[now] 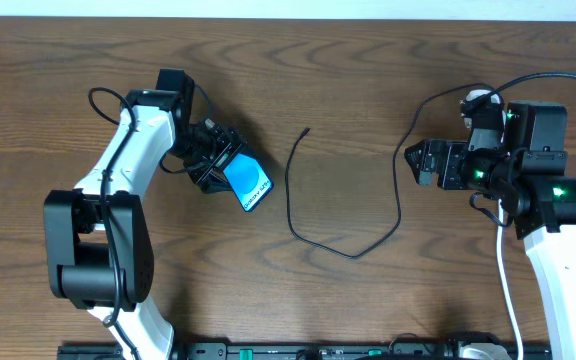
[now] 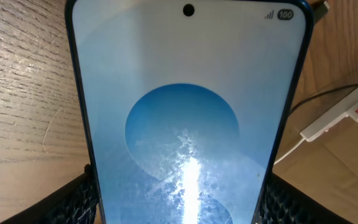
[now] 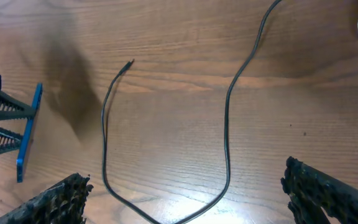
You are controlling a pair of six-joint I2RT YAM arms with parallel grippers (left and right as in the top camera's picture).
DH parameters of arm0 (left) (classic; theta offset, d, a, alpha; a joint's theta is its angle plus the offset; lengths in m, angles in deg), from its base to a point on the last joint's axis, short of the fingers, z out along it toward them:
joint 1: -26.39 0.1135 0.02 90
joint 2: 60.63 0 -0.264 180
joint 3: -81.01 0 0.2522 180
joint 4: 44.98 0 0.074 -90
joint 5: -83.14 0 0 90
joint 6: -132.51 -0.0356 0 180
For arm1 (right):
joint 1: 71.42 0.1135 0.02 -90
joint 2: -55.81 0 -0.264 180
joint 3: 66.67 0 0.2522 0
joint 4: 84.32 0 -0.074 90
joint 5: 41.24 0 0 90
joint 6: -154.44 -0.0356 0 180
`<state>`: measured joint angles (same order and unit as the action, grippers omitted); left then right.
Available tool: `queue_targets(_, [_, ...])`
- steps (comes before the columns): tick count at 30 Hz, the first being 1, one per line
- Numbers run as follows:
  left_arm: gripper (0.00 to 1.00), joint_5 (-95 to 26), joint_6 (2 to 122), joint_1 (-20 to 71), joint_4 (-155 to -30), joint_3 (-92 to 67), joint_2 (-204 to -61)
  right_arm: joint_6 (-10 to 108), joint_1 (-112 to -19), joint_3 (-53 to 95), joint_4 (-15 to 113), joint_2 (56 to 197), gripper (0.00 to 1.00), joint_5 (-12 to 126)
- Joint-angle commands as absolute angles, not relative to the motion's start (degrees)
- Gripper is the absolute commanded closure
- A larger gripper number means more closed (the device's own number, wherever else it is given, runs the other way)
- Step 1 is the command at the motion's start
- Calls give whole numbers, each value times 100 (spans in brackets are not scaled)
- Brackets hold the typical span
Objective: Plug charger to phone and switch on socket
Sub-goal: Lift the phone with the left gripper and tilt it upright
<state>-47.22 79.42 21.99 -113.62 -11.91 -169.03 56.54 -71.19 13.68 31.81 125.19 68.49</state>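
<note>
Early stage, we judge: nothing plugged, switch not yet flipped. Nearest the tabletop's front edge, the charger (image 1: 288,200) loops slack around mid-table, lying free. Further back, left of centre, the left gripper (image 1: 230,170) clamps the phone (image 2: 191,124) by its sides, screen lit, tilted. The plug tip (image 1: 306,131) sits just beyond, between both grippers, nearer the phone, touching neither. The right gripper (image 1: 415,163) hangs spread wide and empty toward the right edge, well apart from the tip. The socket (image 2: 344,115) lies toward the far right corner, mostly hidden under that arm.
</note>
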Motion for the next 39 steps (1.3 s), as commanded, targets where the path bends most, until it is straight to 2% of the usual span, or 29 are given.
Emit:
queue_targets(1, [31, -5043, 7994, 2182, -11379, -1228, -16717, 5523, -7095, 1482, 3159, 12559, 2, 6882])
queue_targets(18, [31, -5148, 8656, 2182, -11388, -1228, -16717, 5368, -7093, 1482, 3159, 12559, 2, 6884])
queue_targets(39, [32, -5773, 9690, 2182, -11397, -1228, -16717, 4410, -6975, 1482, 3266, 12559, 4, 7100])
